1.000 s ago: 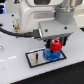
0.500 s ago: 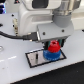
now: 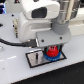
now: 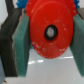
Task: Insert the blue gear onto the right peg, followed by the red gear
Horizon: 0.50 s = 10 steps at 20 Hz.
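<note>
Centrally, the red gear (image 4: pixel 48 31) is pinched between the two padded fingers (image 4: pixel 21 41) of the end effector (image 3: pixel 51 50), as seen in the wrist view. Seen from the exterior view, it is held directly above the blue gear (image 3: pixel 52 57), which lies on the black-bordered white plate (image 3: pixel 35 59) on the worktop (image 3: pixel 15 70). Whether the two gears touch cannot be told, and the right peg's tip shows in the red gear's centre hole.

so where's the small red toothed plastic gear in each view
Exterior view: the small red toothed plastic gear sits low, towards the exterior view's right, over the blue gear.
Wrist view: it fills the picture's middle.
Shared landmark: the gripper fingers flanking it.
</note>
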Tool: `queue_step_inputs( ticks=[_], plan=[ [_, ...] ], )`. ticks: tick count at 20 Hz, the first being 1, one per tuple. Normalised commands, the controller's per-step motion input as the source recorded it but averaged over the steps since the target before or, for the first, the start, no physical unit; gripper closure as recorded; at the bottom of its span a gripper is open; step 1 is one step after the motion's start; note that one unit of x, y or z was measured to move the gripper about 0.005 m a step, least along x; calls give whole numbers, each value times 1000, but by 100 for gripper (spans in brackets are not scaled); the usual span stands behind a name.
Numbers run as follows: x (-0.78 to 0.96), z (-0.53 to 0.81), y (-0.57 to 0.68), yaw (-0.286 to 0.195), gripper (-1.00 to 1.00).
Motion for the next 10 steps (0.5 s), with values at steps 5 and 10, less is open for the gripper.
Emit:
queue_step_inputs(
  ticks=[5, 10],
  plan=[
    [47, -78, -28, 0, -100],
    [11, 410, 87, 0, -100]
  ],
)
